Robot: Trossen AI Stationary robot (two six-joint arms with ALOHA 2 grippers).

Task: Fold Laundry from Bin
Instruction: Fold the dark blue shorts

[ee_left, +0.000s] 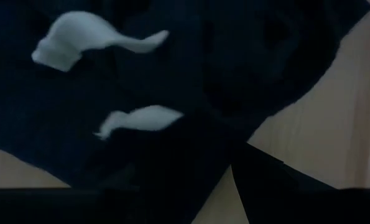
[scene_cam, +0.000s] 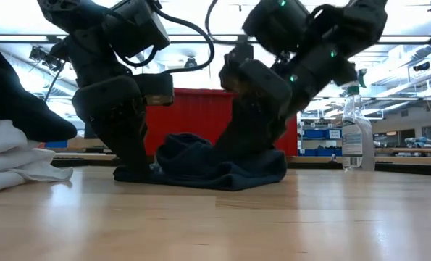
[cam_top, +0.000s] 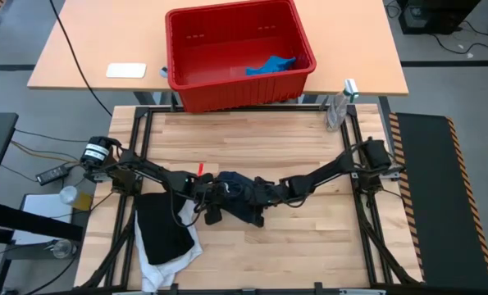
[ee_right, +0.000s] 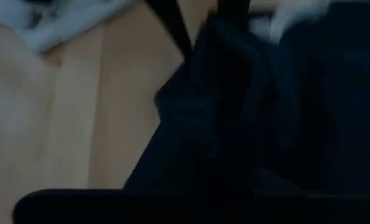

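A dark navy garment [cam_top: 237,190] lies bunched in the middle of the wooden table, low and rumpled in the low view [scene_cam: 222,170]. My left gripper [cam_top: 212,209] stands down at its left end [scene_cam: 135,167]. My right gripper [cam_top: 257,215] stands down at its right part [scene_cam: 244,156]. In the left wrist view the navy cloth [ee_left: 172,74] fills the picture, showing two white tags [ee_left: 73,40]. The red bin [cam_top: 244,90] stands beyond the table's far edge with a bright blue garment [cam_top: 270,65] in its right part.
A black garment [cam_top: 161,229] lies on a white one [cam_top: 166,266] at the table's near left. A clear bottle [cam_top: 335,111] stands at the far right corner. Bare wood lies near and right of the navy garment.
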